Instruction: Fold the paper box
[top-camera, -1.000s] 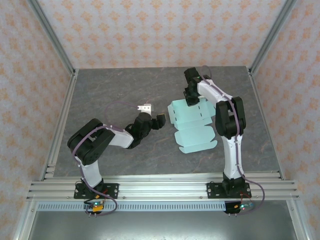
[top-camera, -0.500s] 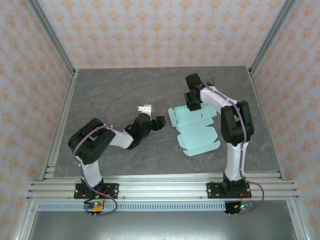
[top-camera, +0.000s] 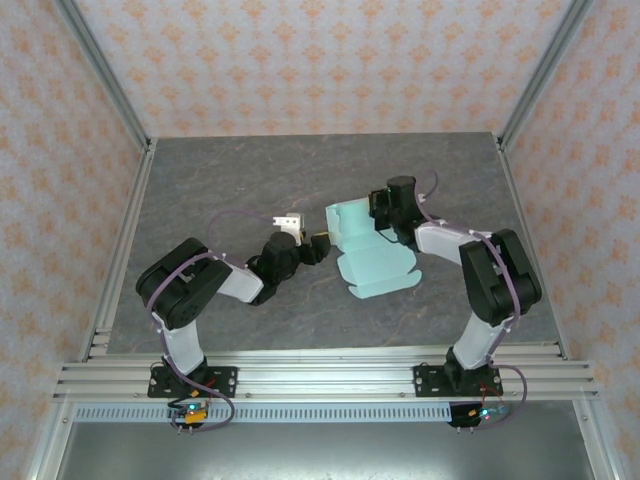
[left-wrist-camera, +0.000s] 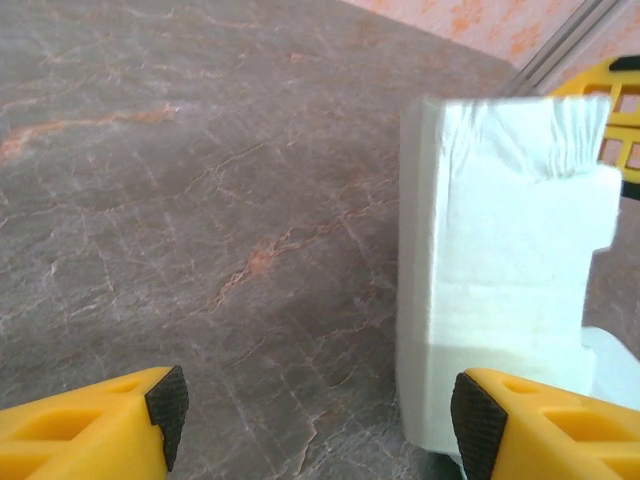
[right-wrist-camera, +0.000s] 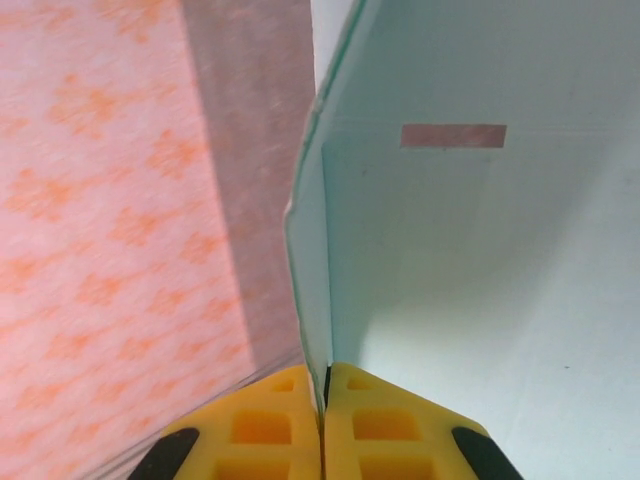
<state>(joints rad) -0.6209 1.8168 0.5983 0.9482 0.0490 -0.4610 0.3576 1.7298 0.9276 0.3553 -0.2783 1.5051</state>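
Pinching, R gripper (top-camera: 377, 210): jaws fully shut on the top edge of the paper box (top-camera: 378, 268). In the R wrist view the yellow fingertips (right-wrist-camera: 270, 430) meet at bottom centre, w/ the thin card edge clamped between them.
Box pos: centre-right of the top view, on the grey table (top-camera: 220, 180). Lower panel lies flat. Upper panel stands up at the box's upper left, held by the R jaws.
L gripper (top-camera: 305, 232): jaws wide apart, nothing held. It sits just left of the raised panel. In the L wrist view the pale panel stands in the right half of the frame, close by the right fingertip. Touching or not: can't tell.
Vs 1 s ago, box: it lay spread flat and further right. Now the upper panel is lifted and the whole sheet has shifted left, toward the L gripper.
Vs 1 s ago, R gripper: was over the box's upper edge. Now lower in frame, arm bent low.
Vs 1 s ago, L gripper: stayed almost still.
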